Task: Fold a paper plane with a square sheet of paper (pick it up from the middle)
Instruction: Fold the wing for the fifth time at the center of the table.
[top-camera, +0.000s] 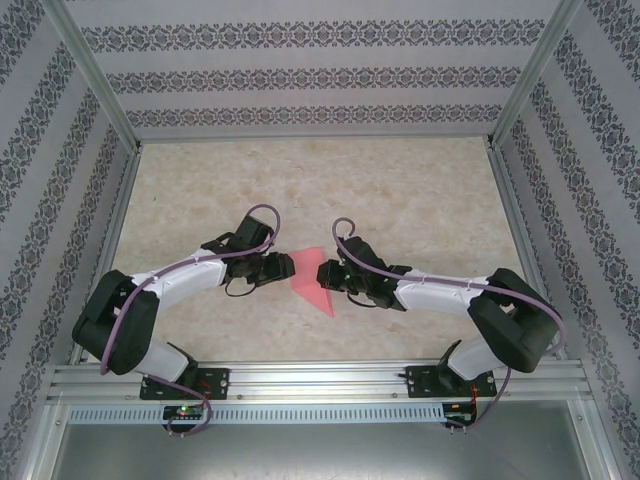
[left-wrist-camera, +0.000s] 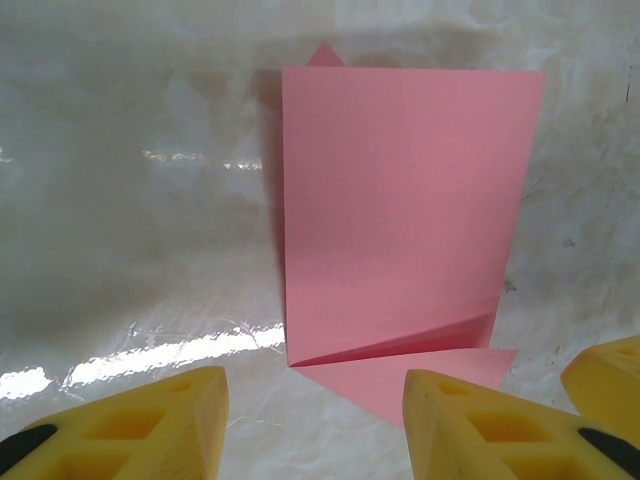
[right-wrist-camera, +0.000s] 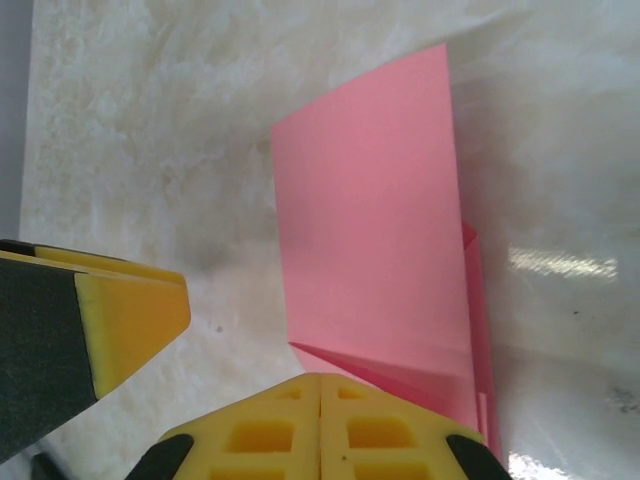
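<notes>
Partly folded pink sheet of paper at the middle of the surface, between the two pincers and closer to the near edge than to the far one; from above, a wedge narrowing to a point on the near side.

In the left wrist view, one broad panel of the sheet raised off the surface, casting a shadow to its left; a flatter flap lying beneath it, with a slanting crease along the panel's base; a small pointed tip peeking over the panel's far edge.

Left pincer just left of the sheet, pointing right toward it; yellow fingers roughly half apart, clamped on nothing; near corner of the flat flap lying in the gap, close against one finger, contact not discernible.

Right pincer just right of the sheet, pointing left toward it; in its own wrist view, closed tight, the two fingers pressed together along a single seam with no gap; tips set right at the sheet's lower edge where the layers meet; cannot tell whether any paper is caught between them.

Pincers near each other, facing across the sheet; one finger of each visible at the edge of the other's wrist view.
</notes>
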